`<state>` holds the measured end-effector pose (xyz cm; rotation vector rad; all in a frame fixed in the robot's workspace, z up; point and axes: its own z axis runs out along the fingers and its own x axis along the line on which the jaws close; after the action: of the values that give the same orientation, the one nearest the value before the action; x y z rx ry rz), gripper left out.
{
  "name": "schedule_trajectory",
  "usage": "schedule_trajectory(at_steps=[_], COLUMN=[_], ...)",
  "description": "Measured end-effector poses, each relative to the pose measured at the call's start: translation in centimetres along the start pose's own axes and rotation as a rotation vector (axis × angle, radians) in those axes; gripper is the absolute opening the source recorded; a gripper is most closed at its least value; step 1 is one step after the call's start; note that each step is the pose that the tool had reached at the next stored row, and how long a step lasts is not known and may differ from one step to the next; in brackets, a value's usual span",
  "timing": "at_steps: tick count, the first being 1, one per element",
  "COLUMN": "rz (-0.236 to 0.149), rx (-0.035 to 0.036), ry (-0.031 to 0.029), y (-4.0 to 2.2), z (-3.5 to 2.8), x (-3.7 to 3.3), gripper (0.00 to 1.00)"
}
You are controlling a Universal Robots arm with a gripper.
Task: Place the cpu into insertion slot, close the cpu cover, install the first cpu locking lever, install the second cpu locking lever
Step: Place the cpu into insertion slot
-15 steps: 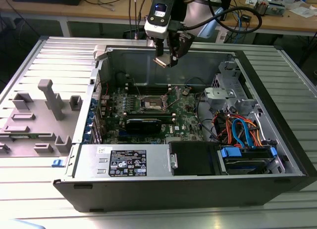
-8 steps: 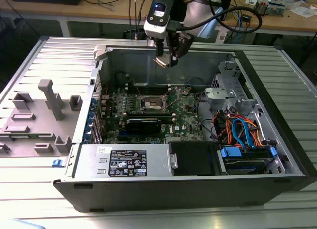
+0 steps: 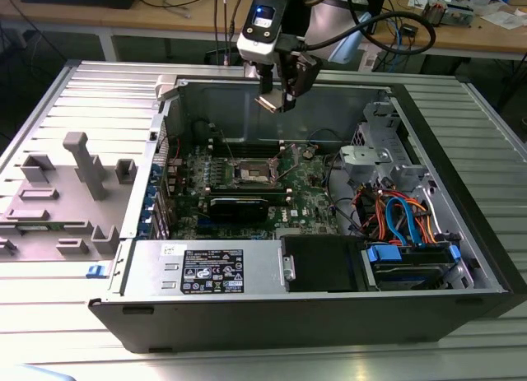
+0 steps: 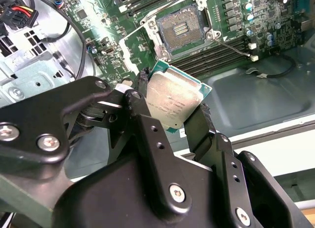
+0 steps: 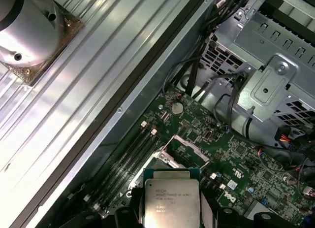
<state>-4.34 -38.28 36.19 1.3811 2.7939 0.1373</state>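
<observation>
Fingers (image 4: 199, 124) of my gripper (image 4: 171, 101) pinch the cpu (image 4: 173, 97) by opposite edges | chip judged light, stiff, slick-topped, underside contacts fragile, so edge hold suits | insertion slot (image 4: 179, 28) lies uncovered, well below my grip

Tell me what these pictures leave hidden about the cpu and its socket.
- cpu underside: turned away from the camera in both wrist views; its gripped edges sit behind the jaws.
- insertion slot contacts: too small to make out in the exterior view.
- cpu in the first wrist view: one edge runs out of the picture between the jaws.
</observation>
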Motion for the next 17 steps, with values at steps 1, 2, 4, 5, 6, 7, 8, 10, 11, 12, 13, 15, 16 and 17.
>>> schedule_trajectory(at_steps=[1, 2, 4, 5, 6, 7, 8, 10, 11, 12, 13, 15, 16, 17], rz=[0.002, 0.004, 0.009, 0.013, 0.016, 0.018, 0.02, 0.024, 0.026, 0.028, 0.031, 0.037, 0.038, 0.04], rx=[-0.0001, -0.0001, -0.0002, -0.0002, -0.0003, -0.0004, -0.0004, -0.0005, -0.0005, -0.0005, -0.0006, -0.0007, -0.0007, -0.0008], ry=[-0.0002, -0.0004, -0.0008, -0.0011, -0.0015, -0.0017, -0.0018, -0.0022, -0.0024, -0.0025, -0.0028, -0.0032, -0.0034, -0.0036], y=[0.0, 0.0, 0.0, 0.0, 0.0, 0.0, 0.0, 0.0, 0.0, 0.0, 0.0, 0.0, 0.0, 0.0], z=[0.0, 0.0, 0.0, 0.0, 0.0, 0.0, 0.0, 0.0, 0.0, 0.0, 0.0, 0.0, 0.0, 0.0], x=[0.0, 0.0, 0.0, 0.0, 0.0, 0.0, 0.0, -0.01, 0.0, 0.0, 0.0, 0.0, 0.0, 0.0], gripper=[0.55, 0.55, 0.55, 0.55, 0.55, 0.55, 0.55, 0.55, 0.55, 0.55, 0.55, 0.55, 0.55, 0.55])
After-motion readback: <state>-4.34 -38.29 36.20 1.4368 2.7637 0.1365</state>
